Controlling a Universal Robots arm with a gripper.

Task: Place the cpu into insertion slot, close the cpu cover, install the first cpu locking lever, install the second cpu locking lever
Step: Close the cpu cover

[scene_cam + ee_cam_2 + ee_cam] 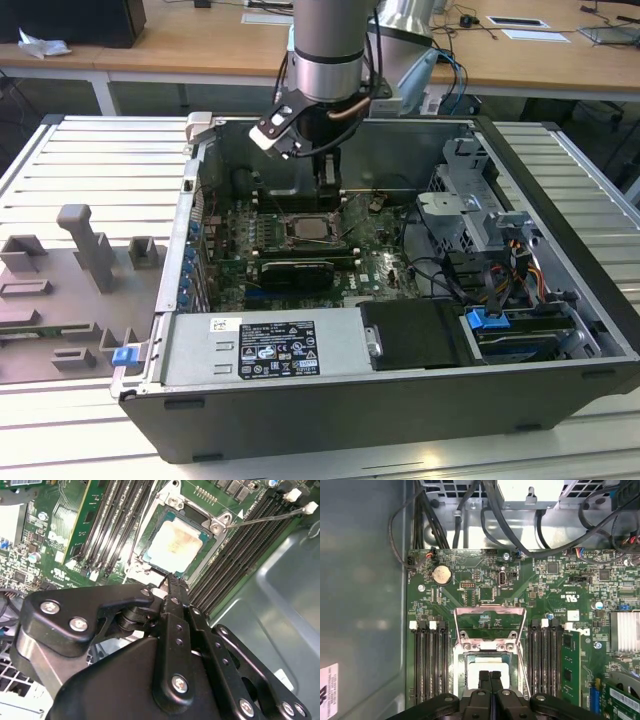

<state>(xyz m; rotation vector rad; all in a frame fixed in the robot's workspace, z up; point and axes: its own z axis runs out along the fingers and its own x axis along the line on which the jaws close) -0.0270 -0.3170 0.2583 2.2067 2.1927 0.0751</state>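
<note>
Your robot arm reaches down into an open dark grey metal computer case (330, 410) that lies on a slatted light metal table (80, 170). In the exterior view, the black two-fingered gripper (328, 195) hangs over the middle of the green motherboard (385, 270).

The cpu (175, 545), a small flat square chip with a tan-silver metal top, lies flat in its square socket on the motherboard. In the exterior view you find it (312, 228) just below the gripper, near the centre of the case.

The cpu cover (490, 625), a thin grey metal square frame with a large square window, is swung open. In the first wrist view it stands on the far side of the socket from the gripper, and green board shows through its window.

Your gripper (490, 674) is clenched, its two black fingers pressed flat together with nothing between them. In the second wrist view its tip (172, 580) sits at the near edge of the socket, just beside the cpu. You cannot tell from these views whether it touches anything.

A thin metal wire lever (265, 514) juts out from one corner of the socket. It crosses over the long black memory slots (240, 545) that run on both sides of the socket.
</note>
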